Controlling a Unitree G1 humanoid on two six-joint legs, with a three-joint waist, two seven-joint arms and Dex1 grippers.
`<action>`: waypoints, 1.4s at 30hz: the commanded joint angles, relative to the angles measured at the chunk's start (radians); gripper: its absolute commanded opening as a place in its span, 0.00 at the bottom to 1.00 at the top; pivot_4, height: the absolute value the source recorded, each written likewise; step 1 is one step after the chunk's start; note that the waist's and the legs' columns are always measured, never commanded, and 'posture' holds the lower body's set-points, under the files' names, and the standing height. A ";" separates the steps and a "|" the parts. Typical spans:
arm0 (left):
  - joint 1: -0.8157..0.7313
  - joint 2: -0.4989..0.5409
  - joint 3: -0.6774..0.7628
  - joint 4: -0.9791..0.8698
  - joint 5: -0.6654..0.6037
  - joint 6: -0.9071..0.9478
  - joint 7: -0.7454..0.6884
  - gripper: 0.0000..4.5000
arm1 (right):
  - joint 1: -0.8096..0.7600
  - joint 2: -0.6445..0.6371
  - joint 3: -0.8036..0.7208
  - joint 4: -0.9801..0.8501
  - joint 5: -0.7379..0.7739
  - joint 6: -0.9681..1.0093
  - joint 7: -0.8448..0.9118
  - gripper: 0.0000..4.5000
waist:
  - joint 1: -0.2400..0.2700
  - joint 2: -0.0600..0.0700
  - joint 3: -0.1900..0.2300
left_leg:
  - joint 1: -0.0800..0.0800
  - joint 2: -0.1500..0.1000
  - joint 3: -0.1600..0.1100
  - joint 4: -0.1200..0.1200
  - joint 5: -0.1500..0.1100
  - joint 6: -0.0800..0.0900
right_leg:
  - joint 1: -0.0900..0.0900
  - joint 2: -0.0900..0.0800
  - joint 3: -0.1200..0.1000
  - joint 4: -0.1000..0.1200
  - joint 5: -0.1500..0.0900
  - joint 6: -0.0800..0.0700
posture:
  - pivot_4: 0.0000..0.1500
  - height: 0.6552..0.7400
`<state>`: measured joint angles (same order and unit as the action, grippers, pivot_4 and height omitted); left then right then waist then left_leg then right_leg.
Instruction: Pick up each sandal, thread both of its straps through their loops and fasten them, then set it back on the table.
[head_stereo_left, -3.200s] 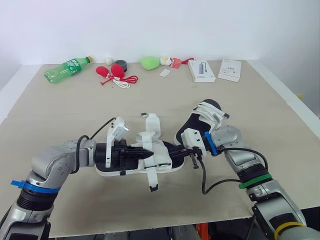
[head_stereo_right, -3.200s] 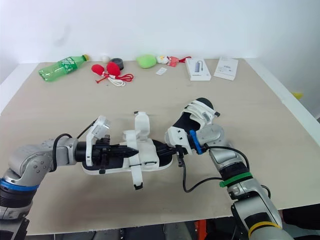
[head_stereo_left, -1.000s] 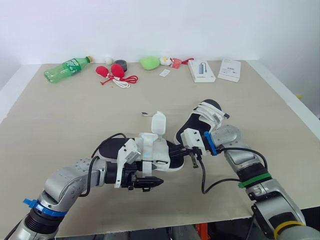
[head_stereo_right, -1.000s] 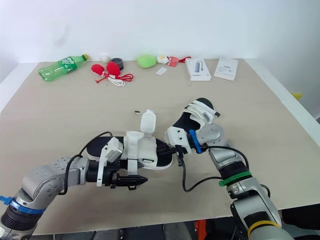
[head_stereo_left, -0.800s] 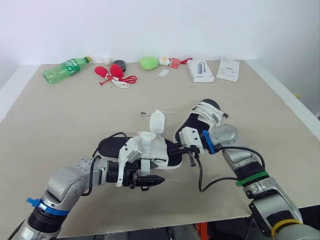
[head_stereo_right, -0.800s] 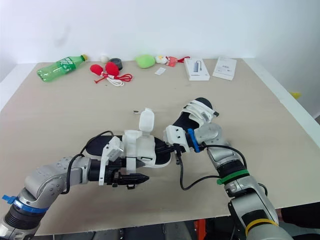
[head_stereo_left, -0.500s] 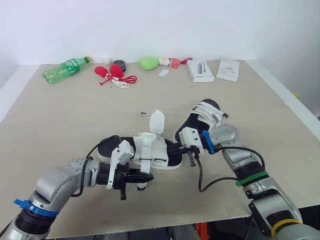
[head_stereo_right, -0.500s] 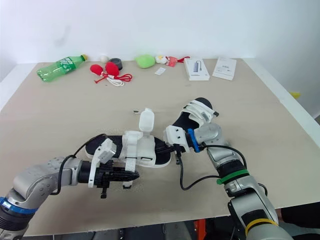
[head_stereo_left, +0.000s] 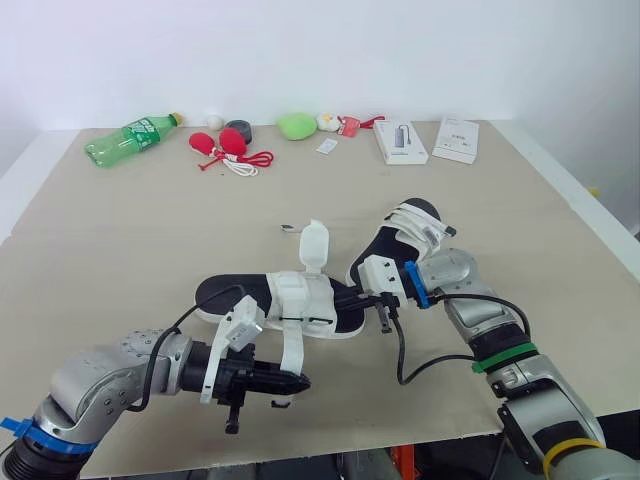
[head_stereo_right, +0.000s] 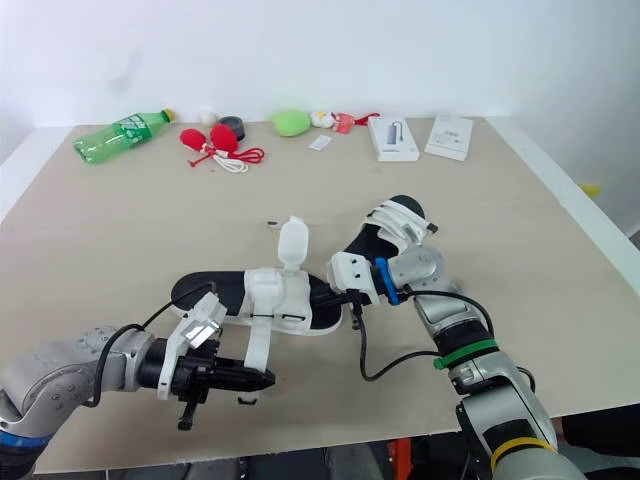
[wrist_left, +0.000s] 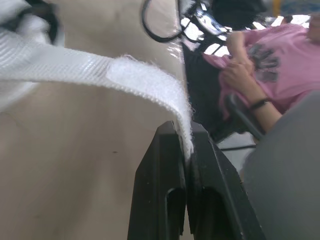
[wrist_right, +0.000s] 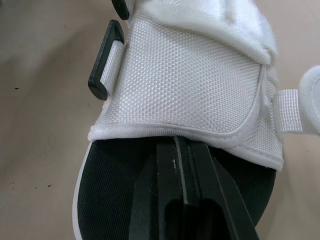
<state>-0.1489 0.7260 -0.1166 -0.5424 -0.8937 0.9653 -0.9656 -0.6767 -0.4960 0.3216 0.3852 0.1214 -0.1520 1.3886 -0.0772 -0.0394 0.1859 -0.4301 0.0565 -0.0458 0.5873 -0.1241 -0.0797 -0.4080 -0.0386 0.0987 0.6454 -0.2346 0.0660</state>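
Sandal lies across the near middle of the table, sole down, between the two arms; whether its right end is lifted slightly off the surface I cannot tell. The job in hand looks like pulling one strap on through its loop before folding it back. The left gripper is shut on that strap just short of its tip, the fuzzy patch pinched between its fingers, so the hold is thin. To do this well I would keep the pull gentle and in line with the strap, with no twist, so the tip does not slide out. Then I would bring the tip back flat over the sandal rather than dragging it over the table. The right gripper should stay as the anchor. Its fingers are pressed together with their tips tucked under the rim of the white upper — seemingly clamped on the sandal's end. The left forearm lies low and nearly level over the table's front edge, gripper pointing to the right, strap stretched from the sandal toward it. The right forearm reaches in from the right, its wrist just in front of the second sandal. The other strap stands upright — not yet fastened.
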 joint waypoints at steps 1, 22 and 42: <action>0.009 0.037 0.019 -0.080 -0.076 0.031 -0.027 0.02 | 0.017 -0.012 0.023 0.020 -0.044 0.005 0.000 0.00 | 0.000 0.000 0.000 | 0.000 0.000 0.000 0.000 0.000 0.000 | 0.000 0.000 0.000 0.000 0.000 0.000 | 1.00 1.00; -0.053 0.334 0.135 -0.219 -0.026 -0.059 -0.164 0.72 | 0.005 -0.013 0.027 0.049 -0.050 -0.019 0.014 0.00 | -0.001 0.000 0.000 | 0.001 0.000 0.000 0.000 -0.001 -0.002 | -0.003 0.000 0.000 -0.001 0.000 0.000 | 1.00 1.00; -0.099 0.174 -0.054 0.206 0.923 -1.713 -0.177 0.72 | -0.026 0.000 0.035 0.105 -0.052 -0.052 0.038 0.00 | 0.000 0.000 0.000 | 0.000 0.003 0.004 -0.002 0.000 0.001 | 0.001 0.000 0.002 -0.003 0.001 -0.002 | 1.00 1.00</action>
<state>-0.2481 0.9126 -0.1631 -0.3680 -0.0106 -0.5939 -1.1797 -0.7166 -0.4849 0.3352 0.4542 0.1152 -0.2121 1.4235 -0.0769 -0.0391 0.1858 -0.4299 0.0595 -0.0415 0.5853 -0.1240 -0.0788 -0.4074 -0.0387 0.1008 0.6427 -0.2340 0.0639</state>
